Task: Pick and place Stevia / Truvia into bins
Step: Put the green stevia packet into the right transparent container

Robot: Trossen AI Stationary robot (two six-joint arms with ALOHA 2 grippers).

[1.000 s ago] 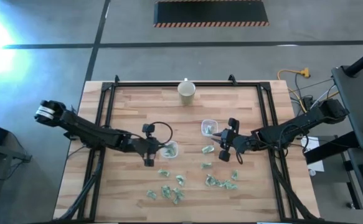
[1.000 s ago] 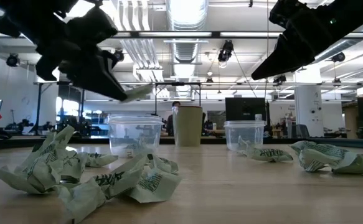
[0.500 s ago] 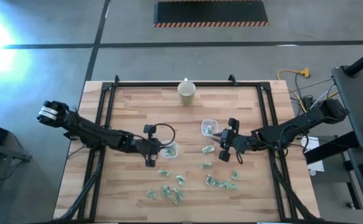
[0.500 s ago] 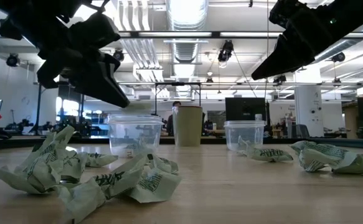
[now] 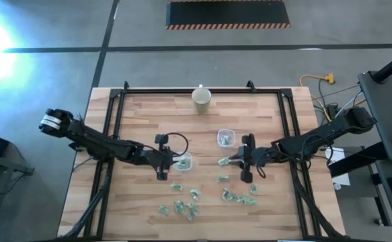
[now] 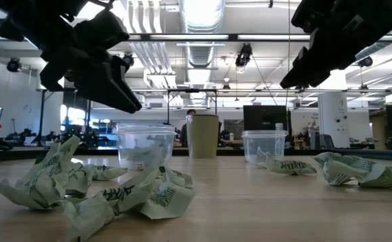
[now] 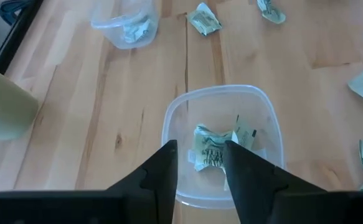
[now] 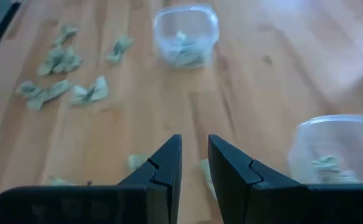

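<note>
Two clear square bins sit mid-table: one (image 5: pixel 183 161) under the left gripper (image 5: pixel 173 161), one (image 5: pixel 225 138) just beyond the right gripper (image 5: pixel 230 160). Since a second ago the left's packet has dropped in; its fingers stand slightly parted, empty. The right has swung toward the table's near edge, narrowly parted, empty. Crumpled green-white paper packets (image 5: pixel 182 206) lie along that edge on pale butcher-block wood.

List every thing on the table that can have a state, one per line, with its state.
left bin: upright, open-topped, packets inside
right bin: upright, open-topped, packets inside
cream cup: upright, at the far edge
loose packets: crumpled, scattered on the table's near half
left gripper: over the left bin, fingers parted, holding nothing
right gripper: above the table near the right bin, fingers narrowly parted, empty
</note>
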